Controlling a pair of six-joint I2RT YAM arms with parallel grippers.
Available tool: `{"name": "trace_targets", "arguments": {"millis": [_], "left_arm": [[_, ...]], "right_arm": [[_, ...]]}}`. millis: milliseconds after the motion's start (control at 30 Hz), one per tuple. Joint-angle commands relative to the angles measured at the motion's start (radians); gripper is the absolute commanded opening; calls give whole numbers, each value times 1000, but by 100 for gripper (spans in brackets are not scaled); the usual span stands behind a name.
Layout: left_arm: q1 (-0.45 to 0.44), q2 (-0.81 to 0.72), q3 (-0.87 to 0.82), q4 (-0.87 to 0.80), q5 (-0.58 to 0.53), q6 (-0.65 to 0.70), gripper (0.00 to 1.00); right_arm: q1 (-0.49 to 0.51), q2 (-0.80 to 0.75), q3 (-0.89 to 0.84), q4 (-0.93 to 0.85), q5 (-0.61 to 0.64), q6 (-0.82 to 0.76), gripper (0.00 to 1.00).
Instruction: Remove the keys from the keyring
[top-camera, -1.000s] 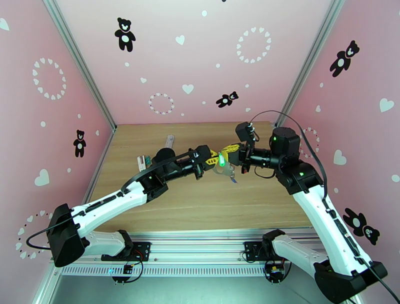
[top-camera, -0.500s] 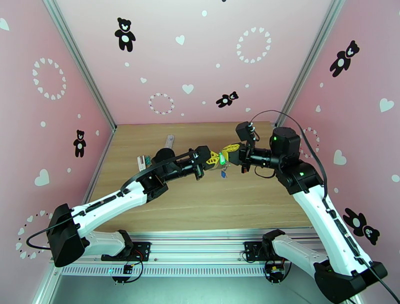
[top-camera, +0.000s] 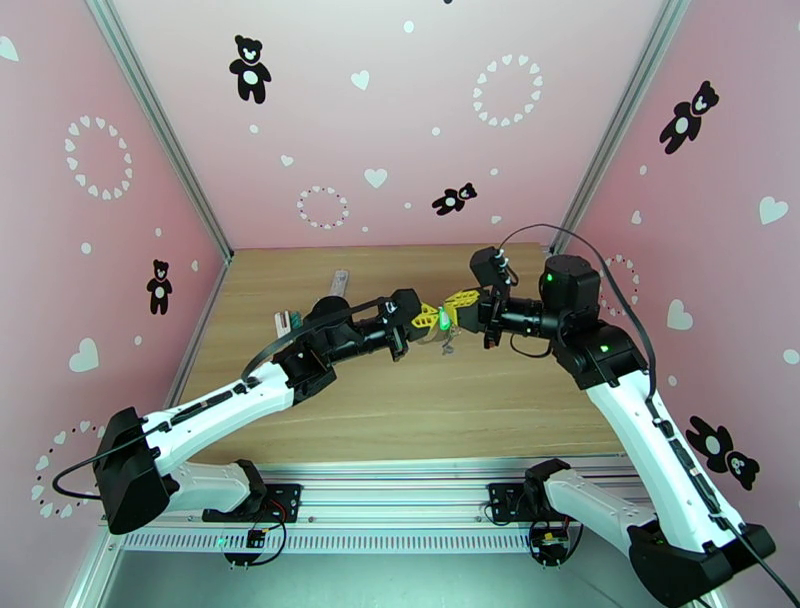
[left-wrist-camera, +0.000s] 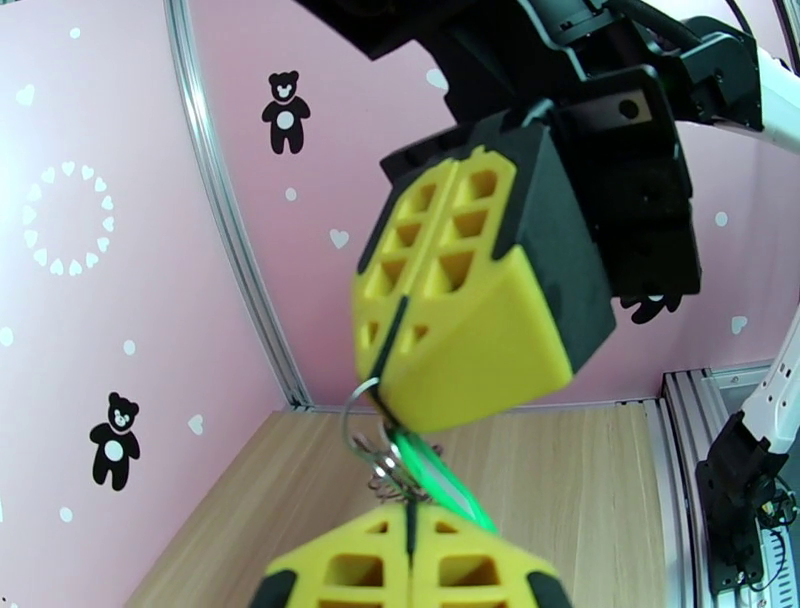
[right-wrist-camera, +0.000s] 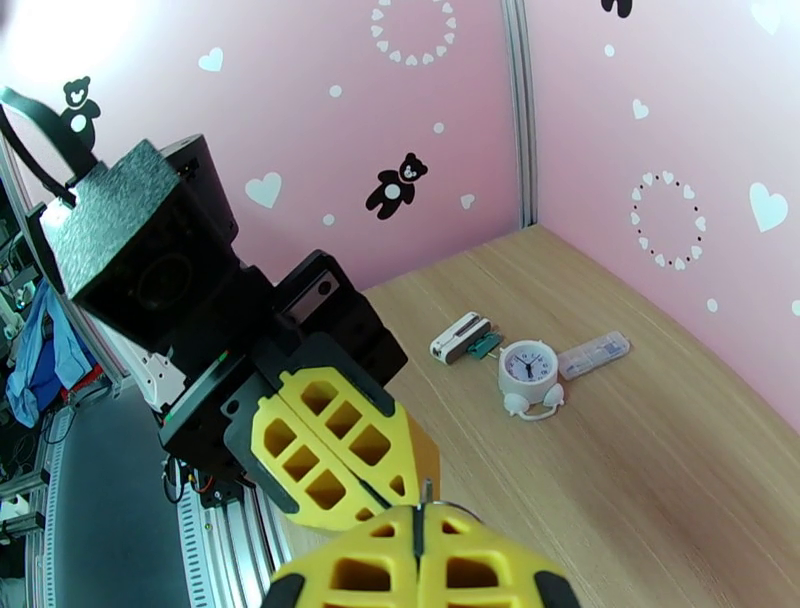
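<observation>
Left wrist view: the keyring (left-wrist-camera: 385, 478), its silvery rings bunched, hangs in the air above the middle of the surface (left-wrist-camera: 560, 480), with the green key (left-wrist-camera: 445, 490) slanting beside it. The right claw (left-wrist-camera: 382, 388) is clamped on its wire loop from above. The left claw (left-wrist-camera: 408, 522) is closed just beneath, its catch unclear. A small alarm clock (right-wrist-camera: 527, 367) shows only in the right wrist view.

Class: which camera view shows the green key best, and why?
The left wrist view: the green key stretches clearly between the two shut pairs of jaws. In the top external view the green key is a small glow between the arms. The right wrist view gives a thin metal tip, unclear what.
</observation>
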Motion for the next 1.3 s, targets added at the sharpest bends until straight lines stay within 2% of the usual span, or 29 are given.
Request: {"name": "trace_targets", "arguments": {"millis": [0, 267, 533, 967, 1200, 1267], "left_arm": [[8, -27, 46, -42, -12, -43, 0], [16, -26, 81, -99, -5, -76, 0], [20, -27, 99, -126, 17, -95, 0], [22, -11, 118, -173, 49, -104, 0], [20, -6, 92, -196, 55, -58, 18], [21, -4, 94, -197, 53, -46, 26]], "right_arm": [[0, -18, 34, -7, -60, -48, 0], [0, -26, 34, -65, -15, -128, 0], [0, -44, 27, -59, 44, -141, 0], [0, -47, 43, 7, 17, -71, 0], [-1, -38, 52, 20, -23, -46, 0], [0, -37, 50, 17, -35, -49, 0]]}}
